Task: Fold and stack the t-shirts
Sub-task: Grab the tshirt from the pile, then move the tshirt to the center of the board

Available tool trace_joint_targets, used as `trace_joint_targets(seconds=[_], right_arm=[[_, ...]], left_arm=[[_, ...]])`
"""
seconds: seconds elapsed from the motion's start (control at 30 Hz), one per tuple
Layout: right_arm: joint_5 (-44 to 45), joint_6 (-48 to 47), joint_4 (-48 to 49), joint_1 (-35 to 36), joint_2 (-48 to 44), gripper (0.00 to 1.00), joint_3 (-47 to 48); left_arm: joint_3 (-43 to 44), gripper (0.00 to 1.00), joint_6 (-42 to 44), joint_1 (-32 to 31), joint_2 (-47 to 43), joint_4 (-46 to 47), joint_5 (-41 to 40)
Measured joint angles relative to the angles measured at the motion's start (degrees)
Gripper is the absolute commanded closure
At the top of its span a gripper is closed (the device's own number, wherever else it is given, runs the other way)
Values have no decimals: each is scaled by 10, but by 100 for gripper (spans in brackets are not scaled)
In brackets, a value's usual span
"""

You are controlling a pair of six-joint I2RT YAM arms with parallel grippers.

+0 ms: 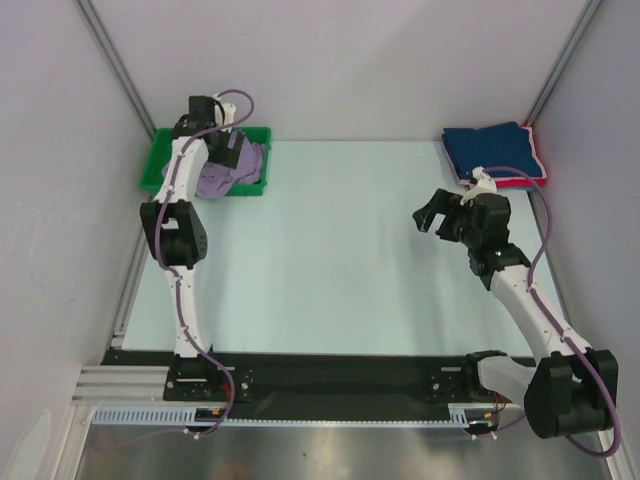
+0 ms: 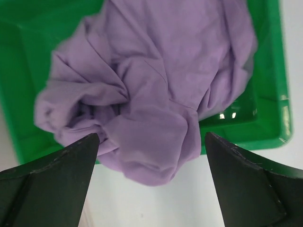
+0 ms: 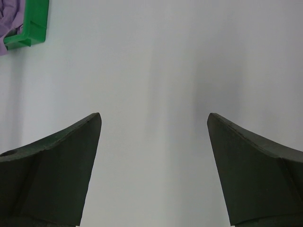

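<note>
Left jaws: spread wide and empty, poised over the crumpled lavender t-shirt [image 2: 151, 85], with a bunched lobe of cloth lying between the two tips in the wrist view.
Right jaws: also spread and holding nothing, hovering above the bare pale surface [image 1: 330, 250], well apart from any cloth.
Lavender t-shirt: heaped in the green tray [image 2: 265, 118] at the far left corner, one lobe hanging out over the tray's rim.
Navy t-shirt [image 1: 488, 145]: folded at the far right corner, lying on the pink-red t-shirt [image 1: 520, 183], of which only an edge showed beneath.
Step in hand: by the look of it, lifting the last unfolded shirt out of the tray; two of three appeared already stacked.
Doing it well: the left jaws would best come down on the overhanging lobe or a raised ridge and take one firm fold, not the whole wad. The tips should stay off the tray wall. The lift should be high enough for the trailing cloth to clear the rim before carrying it to the open middle of the surface, where the right arm [image 1: 500, 265] could take a second edge.
Risk: snagged cloth might drag the light tray along.
</note>
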Motion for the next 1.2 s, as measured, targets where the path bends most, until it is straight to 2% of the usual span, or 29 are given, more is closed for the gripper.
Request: trace_joint_targets(seconds=[0.17,0.27,0.3,0.33,0.37,0.6,0.77,1.0,1.13,1.2], right_arm=[[-16,-3,-2,1,46,0,35],[-21,-4,-7,3,59,0,47],[-21,-5,-9,3,61,0,50],[-21,-6,-11,4,61,0,51],[-21,-6,-13,4,61,0,52],[-16,-17,-23,5,55,0,52],[-21,-16,-26,5,34,0,54],[-68,-8,-25,28,-6,0,73],[-101,-10,-27,57,-40,0,90],[-117,-13,-29,69,-57,0,102]], left_arm=[[0,0,-22,23,59,-11,-1],[-2,40,-32,37,61,-14,6],[-3,74,-35,41,60,-12,10],[-5,94,-41,45,58,-8,16],[-10,100,-40,47,56,-6,23],[-52,100,-46,47,16,-12,72],[-73,100,-47,46,-75,-33,124],[-135,100,-45,16,-365,-55,217],[-168,100,-44,-13,-539,-55,305],[-220,100,-44,-21,-624,-52,380]])
